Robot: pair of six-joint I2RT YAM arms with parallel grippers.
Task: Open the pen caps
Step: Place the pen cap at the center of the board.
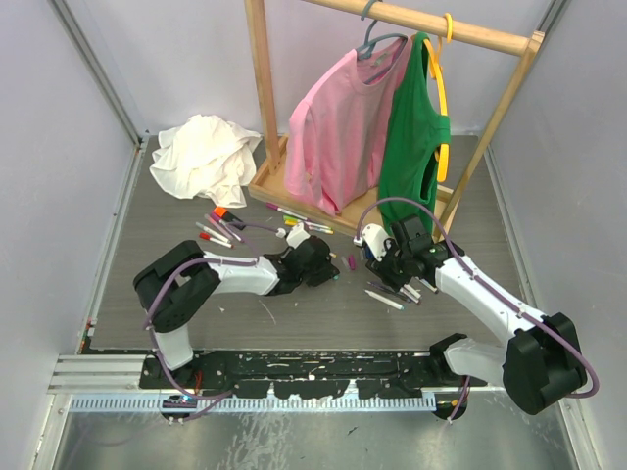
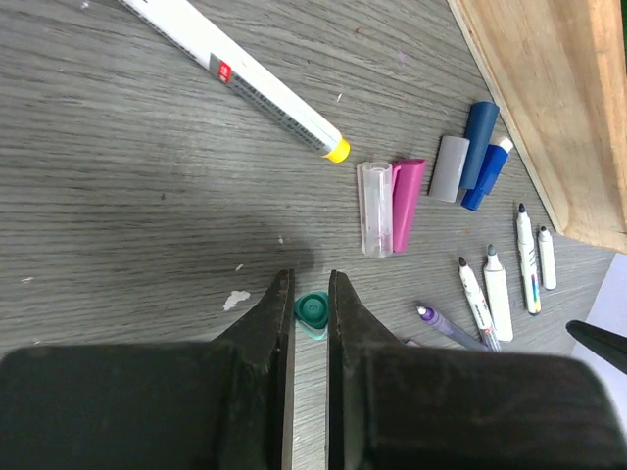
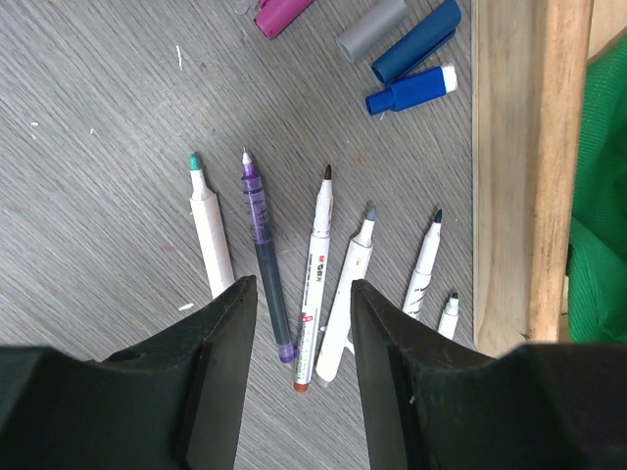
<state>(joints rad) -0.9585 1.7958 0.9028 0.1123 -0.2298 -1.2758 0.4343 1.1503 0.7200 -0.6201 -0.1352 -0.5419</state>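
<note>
Your left gripper (image 2: 311,284) pinches the green cap (image 2: 313,311) at the middle of the table (image 2: 118,215), your right gripper (image 3: 304,286) gapes above the uncapped pens (image 3: 319,245); release carelessly and the cap could roll among them.

A white pen (image 3: 315,279) in the right wrist view bears a small dark brand mark that looks like "M&G", while the red tag and grey print on the yellow-tipped pen (image 2: 235,76) are too small to read.

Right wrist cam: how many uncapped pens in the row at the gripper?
6, side by side: teal-tipped pen, purple pen, black-tipped pen, grey-tipped pen, dark-tipped pen, then a short pen nearest the wooden base. Fingers may hide more.
</note>
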